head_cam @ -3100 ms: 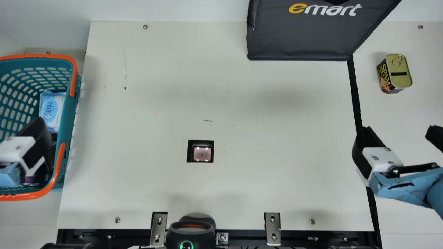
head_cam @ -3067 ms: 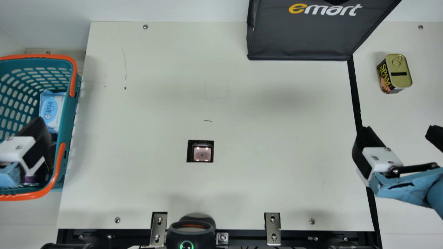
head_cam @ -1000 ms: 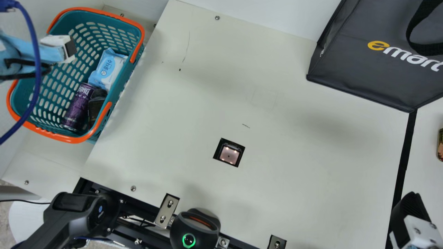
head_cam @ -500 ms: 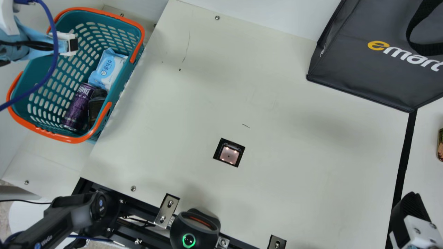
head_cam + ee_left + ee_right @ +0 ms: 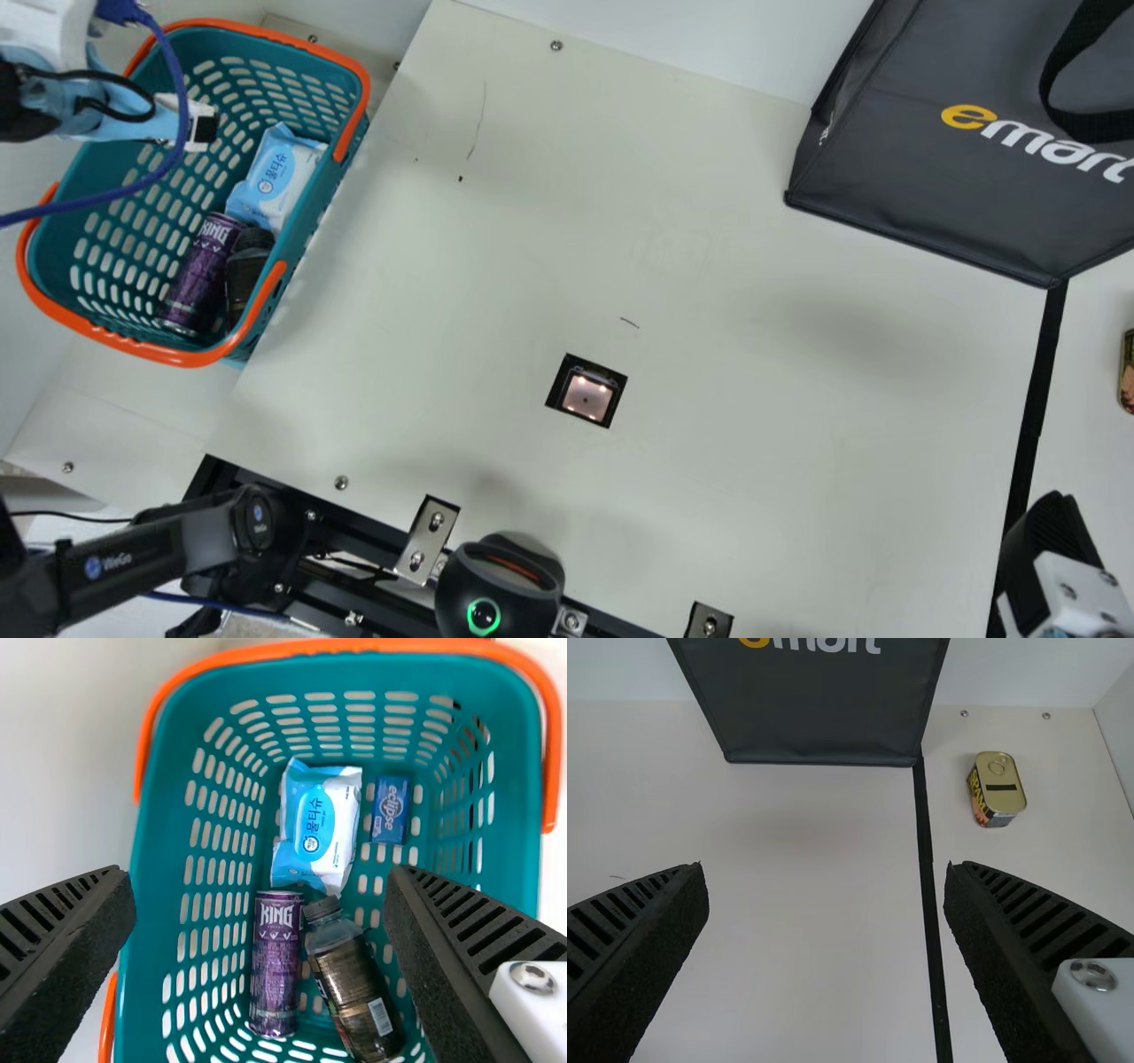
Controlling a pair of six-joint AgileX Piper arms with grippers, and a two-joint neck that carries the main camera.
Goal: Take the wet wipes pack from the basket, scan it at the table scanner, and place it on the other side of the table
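Observation:
In the main view my left gripper (image 5: 202,129) hangs over the back left part of the teal basket (image 5: 168,357). The blue-and-white wet wipes pack (image 5: 275,177) lies inside on the basket's floor. From the left wrist, my left gripper (image 5: 261,877) is open, its fingers wide apart above the basket, and the wipes pack (image 5: 317,826) lies untouched below. The table scanner (image 5: 586,395) glows in the table. My right gripper (image 5: 1050,540) is at the main view's lower right edge; in the right wrist view the right gripper (image 5: 824,877) stands open over the table.
Beside the pack lie a purple can (image 5: 276,964), a dark bottle (image 5: 356,990) and a small blue box (image 5: 390,810). A dark bag (image 5: 957,151) stands at the back right. Beyond the black strip (image 5: 928,886) sits a canned-meat tin (image 5: 997,790). A round scanner device (image 5: 500,585) stands at the front edge.
The main camera has turned toward the left. Over the last second my left gripper has shifted slightly right, further over the basket. The right gripper has stayed still over that second.

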